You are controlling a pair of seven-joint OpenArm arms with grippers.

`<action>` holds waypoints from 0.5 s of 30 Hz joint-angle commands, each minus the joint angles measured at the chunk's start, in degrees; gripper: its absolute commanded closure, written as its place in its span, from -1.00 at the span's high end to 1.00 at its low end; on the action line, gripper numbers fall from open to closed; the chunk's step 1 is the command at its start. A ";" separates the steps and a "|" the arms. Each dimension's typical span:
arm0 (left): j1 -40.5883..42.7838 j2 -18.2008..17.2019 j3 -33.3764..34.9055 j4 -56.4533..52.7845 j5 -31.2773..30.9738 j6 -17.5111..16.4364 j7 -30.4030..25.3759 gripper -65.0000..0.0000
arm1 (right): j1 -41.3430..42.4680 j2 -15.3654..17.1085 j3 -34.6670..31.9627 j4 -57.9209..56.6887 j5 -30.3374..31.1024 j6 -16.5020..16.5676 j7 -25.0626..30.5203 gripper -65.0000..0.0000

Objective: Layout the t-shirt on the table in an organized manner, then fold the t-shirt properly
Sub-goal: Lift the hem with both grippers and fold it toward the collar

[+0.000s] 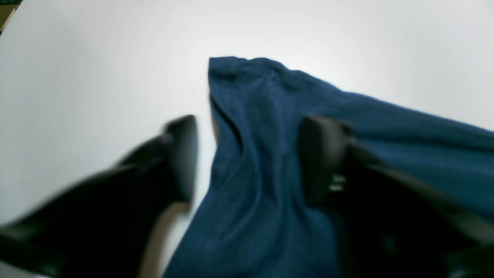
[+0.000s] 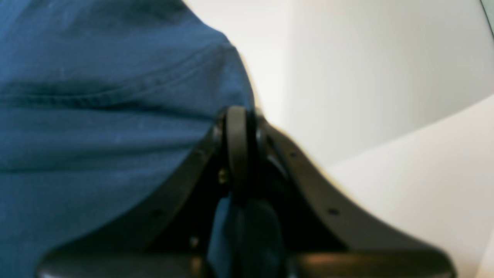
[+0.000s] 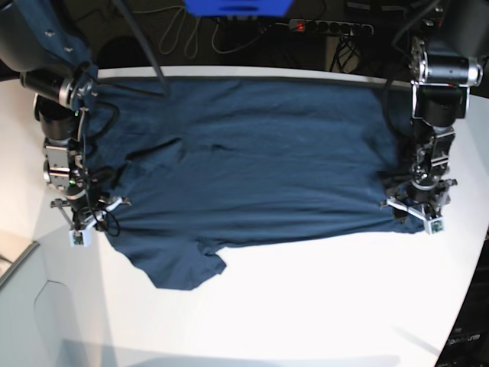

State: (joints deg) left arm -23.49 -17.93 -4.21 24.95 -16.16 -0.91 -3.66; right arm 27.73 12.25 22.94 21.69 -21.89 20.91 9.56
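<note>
The dark navy t-shirt lies spread across the far half of the white table, with one sleeve sticking out toward the front. My right gripper, at the shirt's left edge in the base view, is shut on the shirt's hemmed edge; the right wrist view shows the gripper pinching the blue cloth. My left gripper is at the shirt's right edge. In the left wrist view the gripper is open, its fingers straddling a raised fold of the shirt.
Cables and a power strip lie behind the table's far edge, beside a blue object. The table edge curves at the front left and right. Bare white tabletop lies in front of the shirt.
</note>
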 commanded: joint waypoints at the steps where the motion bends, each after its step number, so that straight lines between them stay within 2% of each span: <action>1: -0.65 -1.01 -0.41 0.33 0.12 1.04 0.36 -0.19 | 0.10 0.80 -0.13 -0.37 -1.89 -0.99 -4.68 -1.00; 3: -0.65 -1.01 -0.41 0.33 0.12 1.04 0.28 -0.49 | -0.25 1.24 -0.13 -0.37 -1.89 -0.99 -4.68 -1.00; 8: -0.65 -0.75 -0.41 0.76 0.03 1.04 0.36 -1.00 | -1.04 1.24 -0.13 -0.29 -1.89 -0.99 -4.33 -1.00; 15: -0.65 -0.57 -0.50 0.94 -0.14 1.04 0.36 -1.00 | -1.04 1.07 0.23 1.38 -1.63 -0.99 -4.24 -1.00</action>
State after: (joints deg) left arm -23.35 -17.63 -4.40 25.26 -16.19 -0.84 -3.46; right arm 26.72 12.36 23.03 23.16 -21.87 20.95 9.54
